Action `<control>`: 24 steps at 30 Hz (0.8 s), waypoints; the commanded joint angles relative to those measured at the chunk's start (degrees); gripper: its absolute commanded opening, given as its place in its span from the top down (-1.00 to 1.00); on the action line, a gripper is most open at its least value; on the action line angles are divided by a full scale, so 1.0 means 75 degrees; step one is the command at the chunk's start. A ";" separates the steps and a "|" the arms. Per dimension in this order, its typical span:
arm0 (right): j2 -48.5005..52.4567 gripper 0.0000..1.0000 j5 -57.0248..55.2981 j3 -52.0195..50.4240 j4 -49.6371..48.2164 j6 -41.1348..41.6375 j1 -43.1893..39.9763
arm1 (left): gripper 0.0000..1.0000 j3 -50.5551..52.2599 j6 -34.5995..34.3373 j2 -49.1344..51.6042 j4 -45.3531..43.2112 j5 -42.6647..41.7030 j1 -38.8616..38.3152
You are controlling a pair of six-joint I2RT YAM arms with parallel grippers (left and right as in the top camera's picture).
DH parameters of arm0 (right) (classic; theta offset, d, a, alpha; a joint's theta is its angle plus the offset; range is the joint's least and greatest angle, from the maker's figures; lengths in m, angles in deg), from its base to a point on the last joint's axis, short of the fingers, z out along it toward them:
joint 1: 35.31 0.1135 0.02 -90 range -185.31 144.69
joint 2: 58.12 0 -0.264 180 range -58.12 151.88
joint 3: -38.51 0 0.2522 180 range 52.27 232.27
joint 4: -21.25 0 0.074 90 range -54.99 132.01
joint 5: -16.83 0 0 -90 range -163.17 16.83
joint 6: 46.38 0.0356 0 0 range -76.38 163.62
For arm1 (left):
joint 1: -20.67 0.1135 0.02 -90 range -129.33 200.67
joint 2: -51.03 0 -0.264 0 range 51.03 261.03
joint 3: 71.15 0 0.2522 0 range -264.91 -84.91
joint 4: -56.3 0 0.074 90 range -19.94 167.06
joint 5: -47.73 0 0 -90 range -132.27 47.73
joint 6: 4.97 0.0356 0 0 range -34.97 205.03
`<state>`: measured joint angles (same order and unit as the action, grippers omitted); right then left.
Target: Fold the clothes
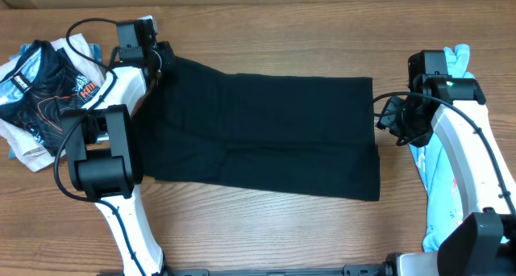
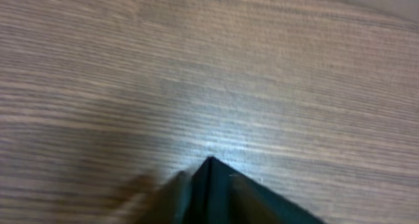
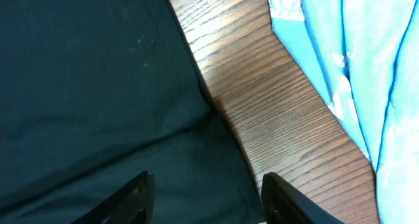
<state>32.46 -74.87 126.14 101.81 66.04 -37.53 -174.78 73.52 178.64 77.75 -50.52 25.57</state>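
The left arm (image 1: 121, 219) reaches from the front edge of the table (image 1: 266, 227) to its back-left corner — left gripper (image 1: 159, 64) jaw gap unclear. The right arm (image 1: 461, 139) bends in by the right edge — right gripper (image 3: 206, 198) jaws apart.

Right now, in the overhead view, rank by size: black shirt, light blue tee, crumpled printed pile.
Plain black fabric shirt, largest.
Crumpled black-and-white printed pile and light blue tee: unsure, right arm hides much of the tee.
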 commanded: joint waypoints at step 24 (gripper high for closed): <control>-0.0160 -0.11 0.0245 0.0146 -0.0006 -0.0047 -0.0012 | 0.40 -0.3928 -0.0504 0.0632 0.4465 -0.0612 0.0099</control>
<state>32.46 -73.45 126.14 101.77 66.04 -37.53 -196.07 71.36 182.02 108.65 -54.26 25.68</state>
